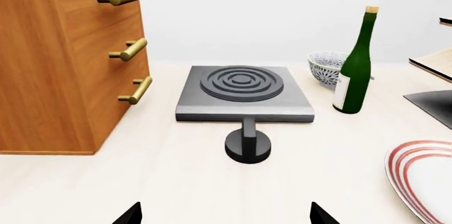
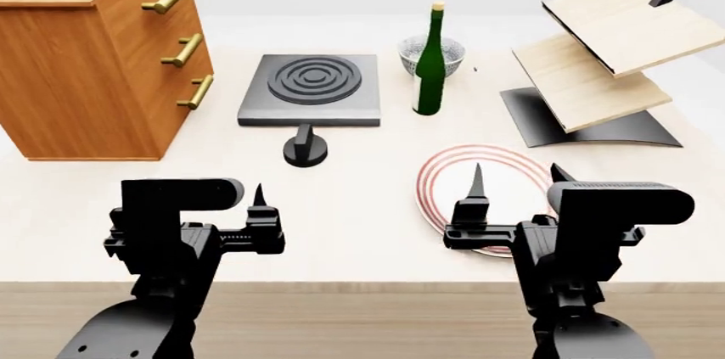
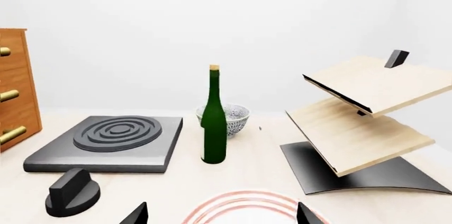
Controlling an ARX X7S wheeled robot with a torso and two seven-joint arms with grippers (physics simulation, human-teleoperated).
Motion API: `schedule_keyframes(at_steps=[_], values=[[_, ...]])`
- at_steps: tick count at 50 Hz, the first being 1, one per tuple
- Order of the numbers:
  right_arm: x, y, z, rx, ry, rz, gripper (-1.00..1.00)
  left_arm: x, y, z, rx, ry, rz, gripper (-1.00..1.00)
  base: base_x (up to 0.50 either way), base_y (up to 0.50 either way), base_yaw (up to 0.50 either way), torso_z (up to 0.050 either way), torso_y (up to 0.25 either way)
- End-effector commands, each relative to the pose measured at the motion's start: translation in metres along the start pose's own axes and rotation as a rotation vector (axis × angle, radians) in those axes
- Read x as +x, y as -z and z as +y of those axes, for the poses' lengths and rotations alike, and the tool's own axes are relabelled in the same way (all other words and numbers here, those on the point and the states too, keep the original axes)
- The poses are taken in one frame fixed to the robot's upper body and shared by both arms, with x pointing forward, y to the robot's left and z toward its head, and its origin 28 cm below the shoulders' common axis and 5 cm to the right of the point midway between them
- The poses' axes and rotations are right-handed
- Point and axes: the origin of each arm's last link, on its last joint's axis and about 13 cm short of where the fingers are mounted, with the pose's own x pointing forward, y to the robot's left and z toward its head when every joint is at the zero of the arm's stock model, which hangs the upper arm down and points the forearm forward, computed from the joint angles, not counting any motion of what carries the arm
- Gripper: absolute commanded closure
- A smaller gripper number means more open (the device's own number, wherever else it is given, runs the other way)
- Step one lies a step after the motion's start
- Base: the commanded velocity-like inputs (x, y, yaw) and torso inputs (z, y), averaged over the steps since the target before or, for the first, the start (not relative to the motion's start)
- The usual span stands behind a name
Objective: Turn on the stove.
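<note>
The stove (image 2: 308,87) is a flat dark-grey slab with concentric burner rings, at the back middle of the table. Its round black knob (image 2: 305,148) stands on the table just in front of it. Both show in the left wrist view, stove (image 1: 244,94) and knob (image 1: 248,144), and in the right wrist view, stove (image 3: 106,144) and knob (image 3: 71,192). My left gripper (image 2: 244,202) is open and empty, short of the knob, its jaws wide apart (image 1: 226,216). My right gripper (image 2: 515,176) is open and empty above the plate (image 3: 222,216).
A wooden drawer chest (image 2: 97,53) with brass handles stands left of the stove. A green bottle (image 2: 429,58) and a patterned bowl (image 2: 447,53) stand to its right. A red-ringed white plate (image 2: 436,181) lies under my right gripper. A black stand with slanted wooden boards (image 2: 600,62) is at the right.
</note>
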Motion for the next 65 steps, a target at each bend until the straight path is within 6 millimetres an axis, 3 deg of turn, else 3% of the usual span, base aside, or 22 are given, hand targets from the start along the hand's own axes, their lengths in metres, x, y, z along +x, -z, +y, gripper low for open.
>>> schedule_keyframes(at_steps=[1,24,31,38,45,47,48,51,65], values=[[-0.003,-0.009,-0.001,0.023,-0.005,-0.018,-1.0,-0.004,-0.008,0.0,0.004,0.009,-0.004,-1.0,0.5,0.0,0.0,0.0,0.0],[-0.001,-0.009,0.0,0.019,0.004,0.001,-1.0,-0.003,-0.004,0.002,-0.001,0.006,0.009,-1.0,0.5,0.0,0.0,0.0,0.0],[-0.005,-0.01,0.0,0.012,0.011,-0.01,-1.0,-0.002,-0.003,0.003,0.019,0.01,-0.032,-1.0,0.07,0.0,0.0,0.0,0.002],[-0.004,-0.007,0.001,0.014,-0.004,-0.006,-1.0,0.015,0.0,0.011,0.04,-0.007,-0.044,-1.0,0.0,0.0,0.0,0.0,0.0],[-0.005,-0.004,-0.001,0.015,-0.007,0.006,-1.0,0.046,0.026,0.022,0.098,-0.102,-0.062,-1.0,0.0,0.0,0.0,0.0,0.0],[-0.005,-0.004,-0.001,0.015,-0.007,0.006,-1.0,0.046,0.026,0.022,0.098,-0.102,-0.062,-1.0,0.0,0.0,0.0,0.0,0.0],[-0.005,-0.005,-0.002,0.017,0.0,0.0,-1.0,0.062,0.038,0.029,0.107,-0.142,-0.042,-1.0,0.0,0.0,0.0,0.0,0.0],[-0.004,-0.003,-0.003,0.02,0.008,0.004,-1.0,0.071,0.051,0.032,0.12,-0.174,-0.036,-1.0,0.0,0.0,0.0,0.0,0.0],[-0.005,0.001,-0.002,0.028,0.003,0.016,-1.0,0.092,0.082,0.034,0.121,-0.218,-0.023,-1.0,0.0,0.0,0.0,0.0,0.0]])
